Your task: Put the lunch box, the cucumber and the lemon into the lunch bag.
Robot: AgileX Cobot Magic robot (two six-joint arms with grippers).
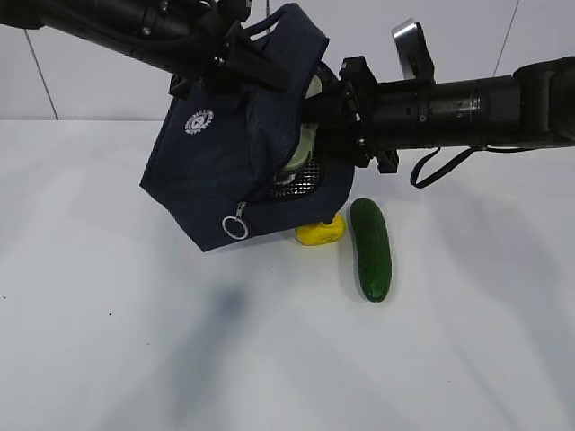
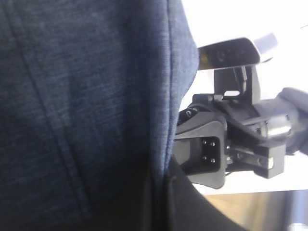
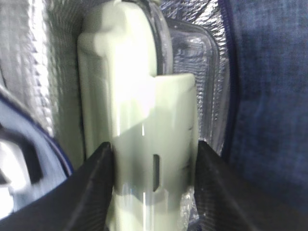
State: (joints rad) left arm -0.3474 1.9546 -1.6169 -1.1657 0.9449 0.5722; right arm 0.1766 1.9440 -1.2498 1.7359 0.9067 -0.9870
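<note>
The navy lunch bag (image 1: 229, 148) hangs tilted above the table, its foil-lined mouth facing right. My left gripper (image 1: 244, 52) is shut on the bag's top fabric; in the left wrist view the bag (image 2: 86, 106) fills about the left half of the frame and the jaws (image 2: 163, 180) pinch it. My right gripper (image 1: 331, 117) is shut on the pale green lunch box (image 3: 125, 96), whose latch sits between the fingers (image 3: 94, 187). The box (image 1: 308, 144) is partly inside the bag's mouth. The yellow lemon (image 1: 321, 233) lies on the table under the bag's lower edge. The dark green cucumber (image 1: 371, 249) lies just right of the lemon.
The silver ring zipper pull (image 1: 236, 226) dangles from the bag's lower corner. The right arm's wrist (image 2: 216, 154) is close beside the bag in the left wrist view. White tabletop (image 1: 108, 341) spreads to the front and left.
</note>
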